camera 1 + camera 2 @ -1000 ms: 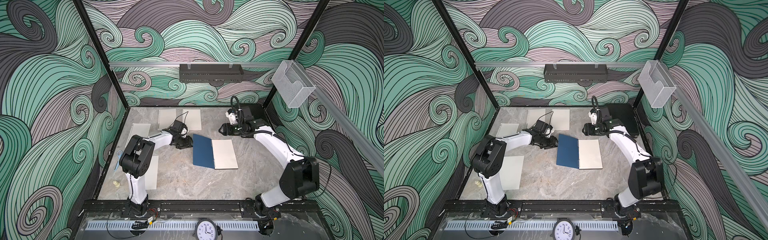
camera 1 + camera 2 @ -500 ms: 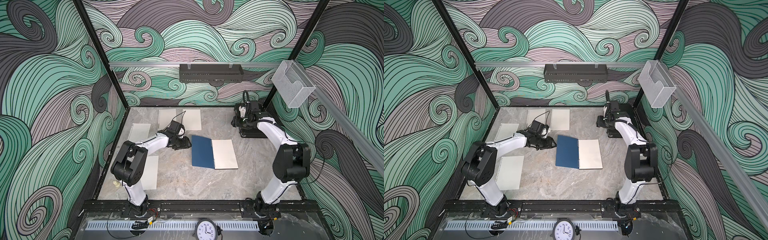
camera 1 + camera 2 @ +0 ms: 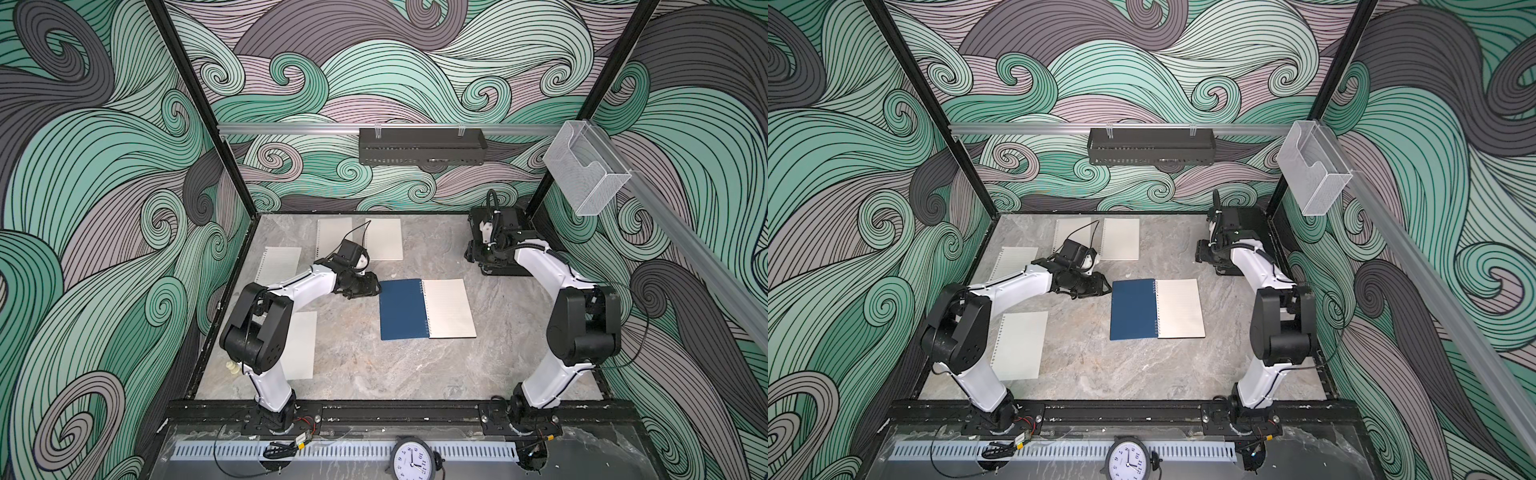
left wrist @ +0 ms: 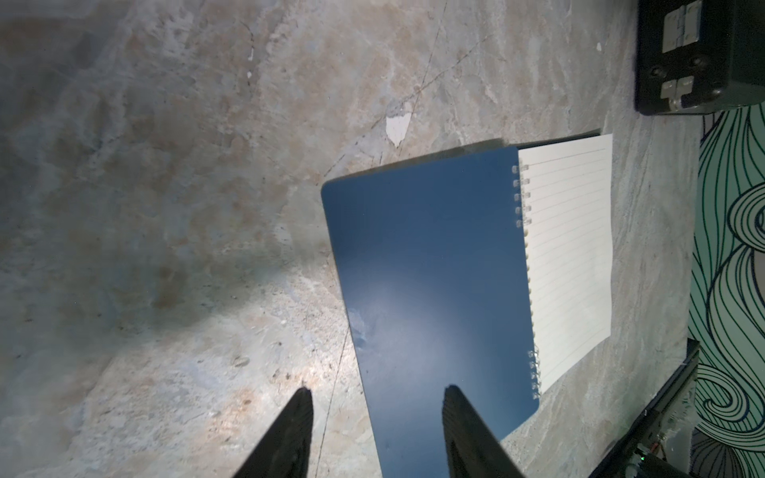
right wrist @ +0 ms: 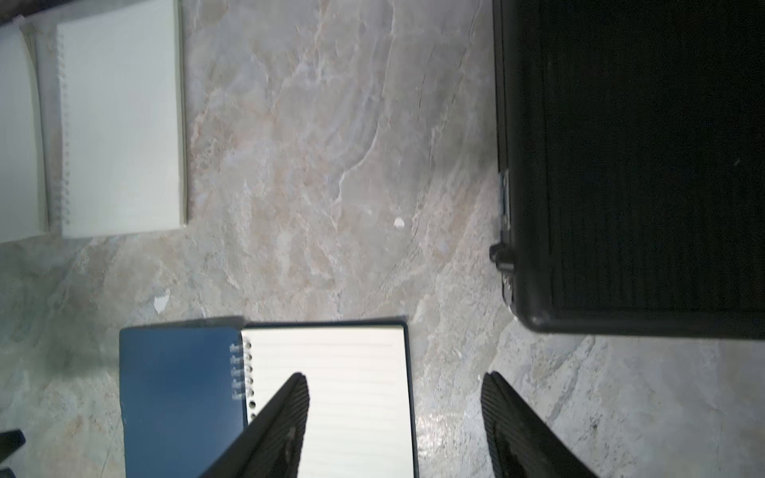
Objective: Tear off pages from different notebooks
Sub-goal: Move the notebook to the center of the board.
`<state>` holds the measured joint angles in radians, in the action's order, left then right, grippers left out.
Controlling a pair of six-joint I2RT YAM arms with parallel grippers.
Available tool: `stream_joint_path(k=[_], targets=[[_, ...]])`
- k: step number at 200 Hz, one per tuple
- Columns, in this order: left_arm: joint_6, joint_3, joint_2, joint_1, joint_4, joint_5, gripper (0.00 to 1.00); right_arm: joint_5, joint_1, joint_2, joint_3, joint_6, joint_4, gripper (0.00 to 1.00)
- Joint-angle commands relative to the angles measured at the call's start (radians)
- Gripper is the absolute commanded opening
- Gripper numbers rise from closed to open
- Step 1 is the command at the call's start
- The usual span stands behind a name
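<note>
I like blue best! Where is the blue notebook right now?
In both top views the blue notebook lies open near the middle of the table, its cover beside the left claw, with the black case behind it toward the right.

The surface (image 4: 165,165) looks like veined stone, smooth with a faint sheen. The notebook (image 4: 455,281) has a smooth blue cover, plastic-looking and slightly glossy, a bright metal spiral (image 4: 520,195), and a matt lined paper page (image 4: 575,248). The case (image 5: 641,165) is matt black and finely ribbed, with dull metal latches (image 4: 679,25). The right fingers (image 5: 285,426) are black, matt and grooved.
</note>
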<state>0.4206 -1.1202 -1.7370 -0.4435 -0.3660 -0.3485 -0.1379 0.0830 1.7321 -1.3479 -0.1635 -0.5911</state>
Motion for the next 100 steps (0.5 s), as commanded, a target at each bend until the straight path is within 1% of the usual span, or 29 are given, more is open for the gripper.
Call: stream_joint_path(k=[1,59,100], targets=[[-0.006,-0.061,-0.042,-0.016,-0.019,-0.026,0.51,-0.046,0.024,-0.066,0.079,-0.018,0.029,0.68],[0.007,-0.151,-0.145,-0.075,-0.021,-0.045,0.51,-0.024,0.130,-0.156,0.292,-0.088,0.084,0.69],[0.023,-0.186,-0.195,-0.117,-0.011,-0.061,0.51,-0.012,0.147,-0.159,0.381,-0.120,0.104,0.65]])
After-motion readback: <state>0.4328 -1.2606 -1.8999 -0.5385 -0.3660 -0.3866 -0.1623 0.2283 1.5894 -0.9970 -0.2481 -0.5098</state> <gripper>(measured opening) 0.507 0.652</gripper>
